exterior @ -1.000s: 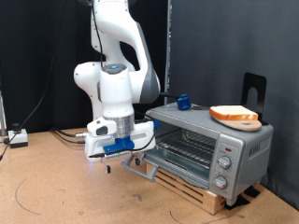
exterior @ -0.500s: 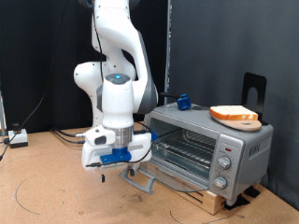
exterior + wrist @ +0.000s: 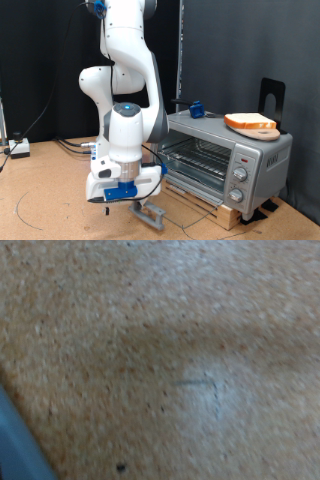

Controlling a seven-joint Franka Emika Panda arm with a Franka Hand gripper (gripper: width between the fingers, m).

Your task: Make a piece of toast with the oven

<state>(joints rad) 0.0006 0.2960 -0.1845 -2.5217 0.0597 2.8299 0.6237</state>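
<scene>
Lowered since the frame a second ago, the white arm (image 3: 125, 120) now carries its gripper (image 3: 128, 198) down close to the floor, at the exterior view's lower middle, and the oven's glass door (image 3: 152, 208) has swung from partly open to nearly flat, its metal handle resting by the hand. The fingers are spread wide; they appear to be at the door handle, but the contact is hidden behind the hand's blue-trimmed body.

Silver and boxy, the oven (image 3: 245, 160) sits on a wooden slatted base (image 3: 215, 210) towards the exterior view's right, its cavity exposed and its wire rack (image 3: 200, 157) visible inside. Two knobs (image 3: 238, 180) line the panel on its right side. On top of the oven, near its right end, lies the piece of toast (image 3: 250, 121), orange-tan at the crust, resting on a round tan wooden board (image 3: 262, 131). It is well apart from the gripper. A small blue object (image 3: 196, 109) stands on the oven's top further to the left, and a black stand (image 3: 272, 100) rises behind the toast.

Seen from the wrist, only blurred brown speckled floor (image 3: 170, 350) fills the picture, with a grey-blue edge (image 3: 18, 445) at one corner; no fingers show there.
</scene>
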